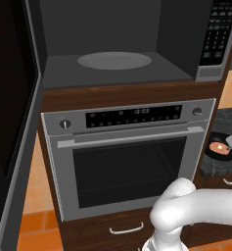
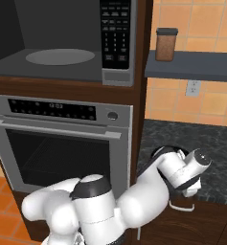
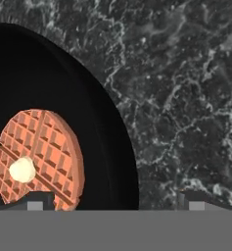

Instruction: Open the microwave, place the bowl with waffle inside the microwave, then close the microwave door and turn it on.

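Observation:
The microwave (image 1: pixel 122 44) stands open, its grey cavity and round turntable (image 1: pixel 114 60) bare. The microwave door (image 1: pixel 12 112) is swung out to the left. The keypad (image 2: pixel 116 33) sits on its right. On the dark counter to the right lies the glossy black bowl (image 3: pixel 88 122) with the waffle (image 3: pixel 41 157) in it, a pale dab at the waffle's centre. The bowl (image 1: pixel 216 153) also appears at the left base view's right edge. My gripper (image 3: pixel 117 203) hangs open just above the bowl's rim, one fingertip (image 3: pixel 38 201) over the waffle side, the other over the counter.
A silver oven (image 1: pixel 127 162) with a bar handle fills the cabinet below the microwave. The speckled dark counter (image 2: pixel 215 143) runs right of it. A brown jar (image 2: pixel 166 44) stands on a shelf above, with a wall socket (image 2: pixel 193 88) beneath.

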{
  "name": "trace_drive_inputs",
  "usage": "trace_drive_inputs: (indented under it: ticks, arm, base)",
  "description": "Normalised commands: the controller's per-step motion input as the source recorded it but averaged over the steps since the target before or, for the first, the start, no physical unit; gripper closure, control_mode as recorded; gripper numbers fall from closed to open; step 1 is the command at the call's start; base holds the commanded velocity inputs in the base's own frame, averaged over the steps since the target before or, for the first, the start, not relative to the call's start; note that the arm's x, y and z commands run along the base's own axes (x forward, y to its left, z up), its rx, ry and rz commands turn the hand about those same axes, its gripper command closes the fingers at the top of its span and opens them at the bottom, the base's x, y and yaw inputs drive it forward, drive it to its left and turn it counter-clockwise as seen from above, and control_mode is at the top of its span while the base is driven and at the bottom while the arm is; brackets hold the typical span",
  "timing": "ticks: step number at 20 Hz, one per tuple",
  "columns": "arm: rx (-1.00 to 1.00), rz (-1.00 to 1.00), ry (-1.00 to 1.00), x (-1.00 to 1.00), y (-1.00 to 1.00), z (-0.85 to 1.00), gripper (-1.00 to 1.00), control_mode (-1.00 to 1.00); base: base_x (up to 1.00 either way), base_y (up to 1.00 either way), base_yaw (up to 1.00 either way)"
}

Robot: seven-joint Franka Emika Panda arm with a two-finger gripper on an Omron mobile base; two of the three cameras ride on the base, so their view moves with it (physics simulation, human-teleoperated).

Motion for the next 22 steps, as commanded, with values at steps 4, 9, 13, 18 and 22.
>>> trace_drive_inputs:
  ticks: [4, 9, 13, 18, 22]
  arm:
    - [-0.09, 0.0, 0.01, 0.11, 0.26, -0.27, 1.0, -1.0]
    - [-0.08, 0.0, 0.0, 0.03, 0.34, -0.18, 1.0, -1.0]
    - [-0.03, 0.0, 0.0, 0.0, 0.25, -0.07, 1.0, -1.0]
    - [0.05, 0.0, -0.1, -0.34, -0.06, 0.14, 1.0, -1.0]
    - [0.14, -0.02, -0.24, -0.95, -0.4, 0.33, 1.0, -1.0]
  base:
    - [0.0, 0.0, 0.0]
    - [0.0, 0.0, 0.0]
    - [0.0, 0.0, 0.0]
    - [0.0, 0.0, 0.0]
    - [0.0, 0.0, 0.0]
